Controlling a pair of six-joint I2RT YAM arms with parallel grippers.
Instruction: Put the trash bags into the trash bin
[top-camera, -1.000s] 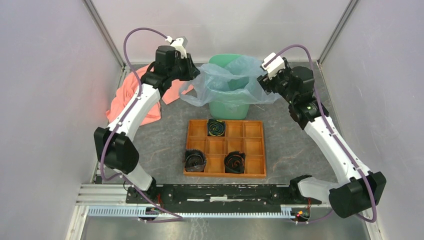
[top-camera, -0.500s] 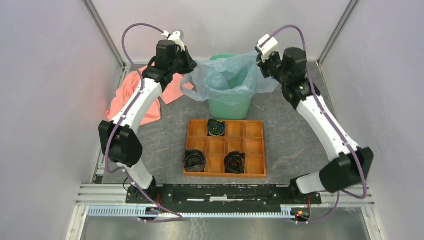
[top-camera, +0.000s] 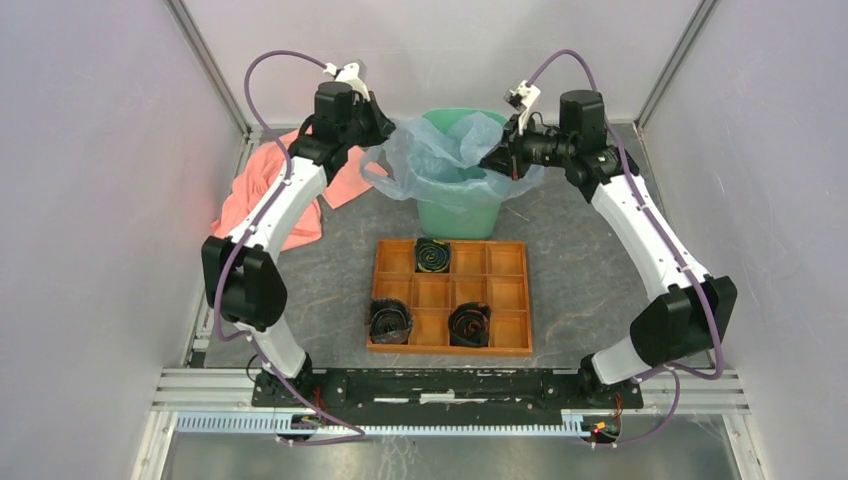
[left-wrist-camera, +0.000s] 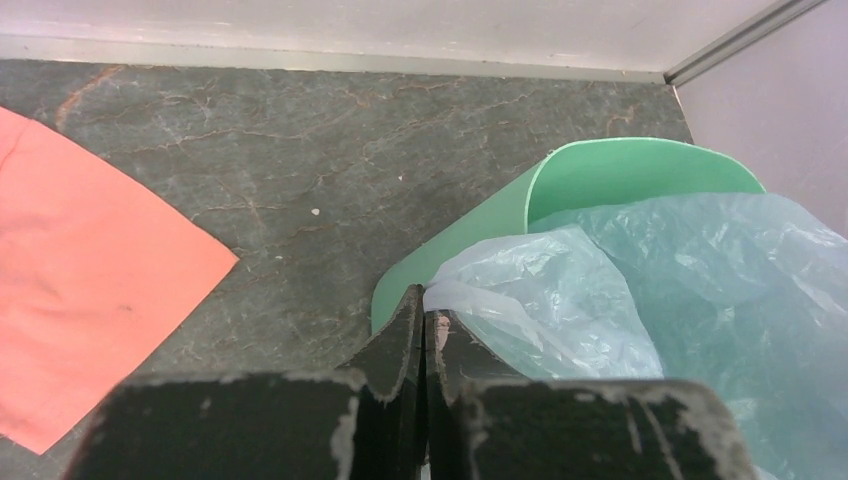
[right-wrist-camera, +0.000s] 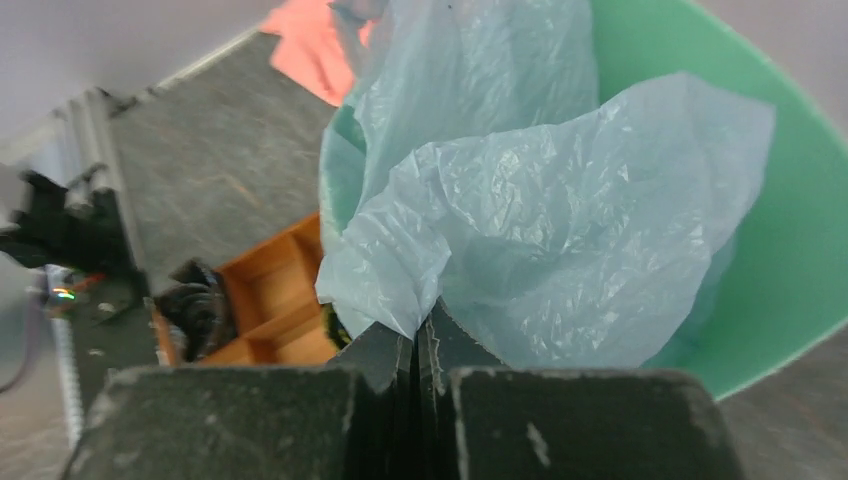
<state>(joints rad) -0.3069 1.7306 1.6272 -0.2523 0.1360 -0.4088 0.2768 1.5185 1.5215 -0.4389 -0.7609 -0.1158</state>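
The pale blue trash bag (top-camera: 440, 160) lies draped over the mint-green trash bin (top-camera: 458, 215) at the back of the table, part of it sunk inside the rim and folds hanging down the left and right sides. My left gripper (top-camera: 385, 133) is shut on the trash bag's left edge (left-wrist-camera: 520, 290) beside the trash bin's rim (left-wrist-camera: 640, 160). My right gripper (top-camera: 497, 163) is shut on the trash bag's right edge (right-wrist-camera: 540, 230), just over the trash bin (right-wrist-camera: 790, 230).
An orange-brown wooden compartment tray (top-camera: 450, 297) sits in front of the bin with three black coiled rolls (top-camera: 390, 320) in it. A salmon-pink cloth (top-camera: 262, 190) lies to the left, under my left arm. Walls stand close on three sides.
Both grippers have shut on the bag's edges. The right gripper rose, then swung left and down onto the bin's right rim, pulling that side of the bag inward. The left gripper shifted slightly back.
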